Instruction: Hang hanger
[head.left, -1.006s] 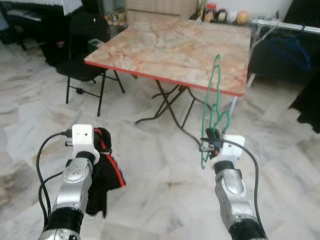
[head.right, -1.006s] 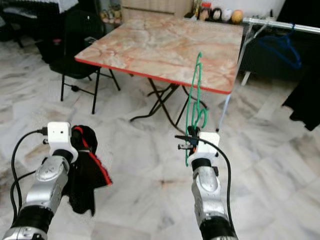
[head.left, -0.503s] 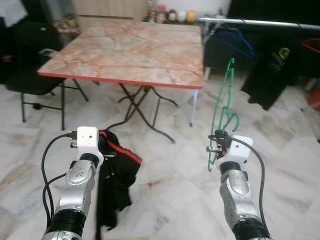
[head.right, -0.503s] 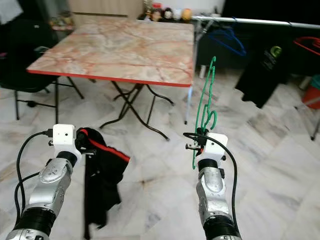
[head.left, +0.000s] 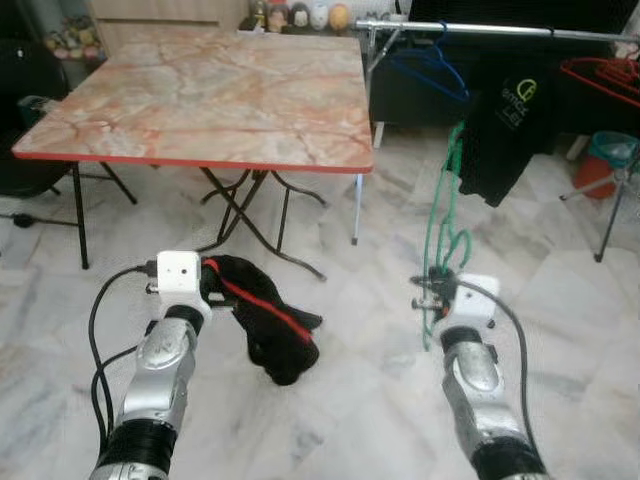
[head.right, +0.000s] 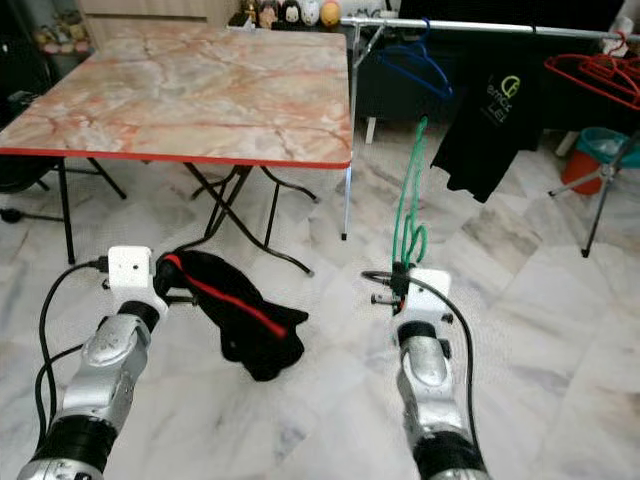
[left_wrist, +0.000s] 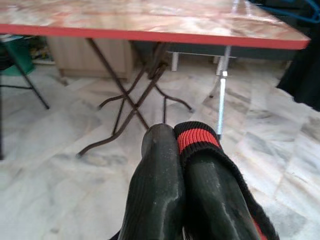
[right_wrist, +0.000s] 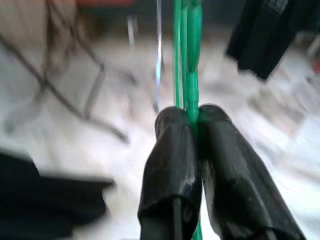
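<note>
Right gripper (head.left: 432, 291) is clamped on the green hanger (head.left: 445, 235), held upright over the marble floor (head.left: 560, 330); in the right wrist view the fingers (right_wrist: 172, 160) pinch its wire. Left gripper (head.left: 212, 296) is closed on a black garment (head.left: 272, 328) with red trim, which droops from it. Ahead stands a folding table (head.left: 200, 95). To its right runs a rail (head.left: 480, 31) carrying a blue hanger (head.left: 428, 70) and a black shirt (head.left: 503, 130), well apart from the green hanger.
</note>
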